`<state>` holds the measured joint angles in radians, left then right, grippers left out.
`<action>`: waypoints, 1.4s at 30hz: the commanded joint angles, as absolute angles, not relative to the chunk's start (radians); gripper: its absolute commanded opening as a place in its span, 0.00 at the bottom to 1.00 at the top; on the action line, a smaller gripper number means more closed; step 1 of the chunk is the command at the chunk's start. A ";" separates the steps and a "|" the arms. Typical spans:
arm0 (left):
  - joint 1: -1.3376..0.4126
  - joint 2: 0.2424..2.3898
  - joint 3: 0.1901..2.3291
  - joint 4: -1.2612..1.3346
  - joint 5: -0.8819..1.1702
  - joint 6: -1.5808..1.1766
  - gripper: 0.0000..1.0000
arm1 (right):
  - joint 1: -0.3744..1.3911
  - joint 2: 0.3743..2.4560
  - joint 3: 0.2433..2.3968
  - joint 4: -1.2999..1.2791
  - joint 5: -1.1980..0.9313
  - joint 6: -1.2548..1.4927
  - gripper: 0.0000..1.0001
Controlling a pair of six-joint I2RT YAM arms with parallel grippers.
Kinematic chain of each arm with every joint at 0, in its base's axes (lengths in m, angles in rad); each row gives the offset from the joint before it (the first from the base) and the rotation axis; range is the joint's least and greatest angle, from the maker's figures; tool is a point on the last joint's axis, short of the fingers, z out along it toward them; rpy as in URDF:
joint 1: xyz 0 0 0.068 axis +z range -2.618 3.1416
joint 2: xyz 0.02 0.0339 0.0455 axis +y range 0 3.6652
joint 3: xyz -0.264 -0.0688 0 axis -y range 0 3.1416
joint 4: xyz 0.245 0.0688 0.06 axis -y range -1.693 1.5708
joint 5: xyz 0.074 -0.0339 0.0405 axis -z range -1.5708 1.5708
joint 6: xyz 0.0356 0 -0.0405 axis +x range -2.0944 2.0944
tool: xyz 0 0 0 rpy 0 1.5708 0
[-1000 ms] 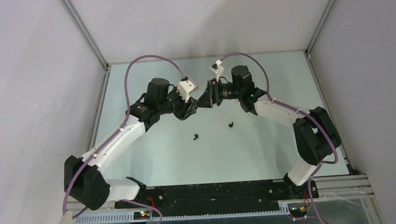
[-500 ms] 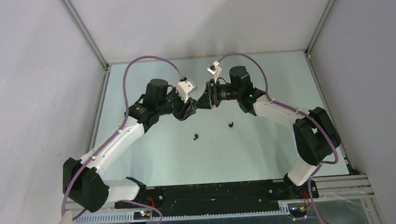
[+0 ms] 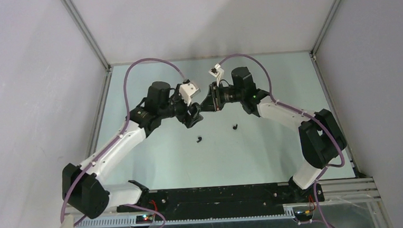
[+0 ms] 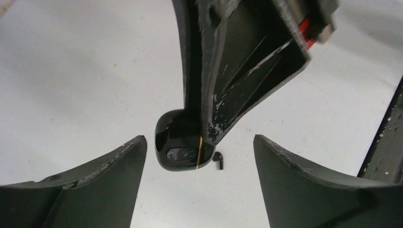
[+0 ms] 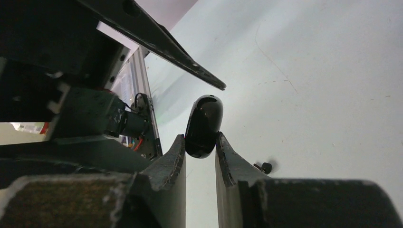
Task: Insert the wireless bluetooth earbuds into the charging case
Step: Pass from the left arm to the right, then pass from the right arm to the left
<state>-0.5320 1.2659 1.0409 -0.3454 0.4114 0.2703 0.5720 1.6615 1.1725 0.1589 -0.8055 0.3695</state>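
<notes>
The charging case (image 5: 203, 124) is a glossy black rounded shell with a thin gold line (image 4: 183, 147). It hangs above the table in mid-air. My right gripper (image 5: 200, 140) is shut on it, one finger pressing each flat side. My left gripper (image 4: 199, 139) is open, with its fingers (image 4: 119, 180) wide on either side of the case and not touching it. Two black earbuds lie on the table, one (image 3: 199, 140) nearer the left arm and one (image 3: 235, 126) nearer the right. An earbud (image 4: 219, 160) also shows just past the case, and one (image 5: 265, 166) beside my right finger.
Both wrists meet over the middle of the pale green table (image 3: 276, 157). Aluminium rails (image 3: 99, 107) and grey walls bound the table left, right and back. Purple cables (image 3: 148, 61) arch over both arms.
My left gripper has opened and let go of the case. My right gripper has closed onto the case and now holds it alone.
</notes>
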 commanded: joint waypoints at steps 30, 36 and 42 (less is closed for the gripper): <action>-0.457 1.439 1.290 -0.920 1.086 0.735 0.98 | 0.485 1.516 1.420 -0.745 -1.072 -0.558 0.10; -0.500 1.451 1.292 -0.923 1.077 0.741 0.87 | 0.499 1.599 1.511 -0.944 -1.103 -0.695 0.10; -0.508 1.453 1.289 -0.909 1.083 0.726 0.82 | 0.542 1.644 1.543 -1.078 -1.102 -0.810 0.10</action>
